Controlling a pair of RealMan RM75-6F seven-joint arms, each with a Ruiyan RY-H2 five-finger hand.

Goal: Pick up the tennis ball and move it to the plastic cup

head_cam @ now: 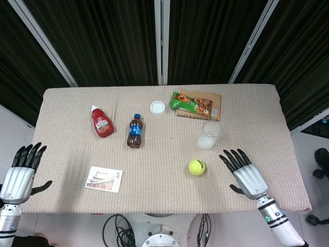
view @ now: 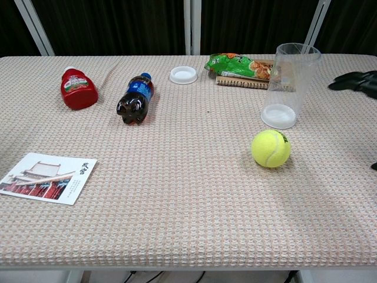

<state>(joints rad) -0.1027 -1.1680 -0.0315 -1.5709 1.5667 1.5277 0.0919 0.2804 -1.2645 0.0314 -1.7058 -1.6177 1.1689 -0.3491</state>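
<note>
Dark curtains with pale metal posts form the backdrop; below them a table covered in beige woven cloth is seen.

Listed from largest to smallest:
- Right hand: held over the table's right part, fingers spread and pointing away from the robot, nothing in it; only its dark fingertips are caught at the right edge of the chest view.
- Left hand: held off the table's left edge, fingers spread, nothing in it.
- Snack bag, lying across a notebook at the far side.
- Postcard, flat near the front left.
- Cola bottle and ketchup bottle, both lying down.
- Plastic cup: clear, upright, empty.
- Tennis ball: resting on the cloth just in front of the cup, apart from it, to the left of the right hand.
- White lid, at the far side.

Step judged in hand: the approach, with no grasp made. The next move calls for the right hand to be brought leftward over the ball and lowered so that the fingers can be closed around it.
</note>
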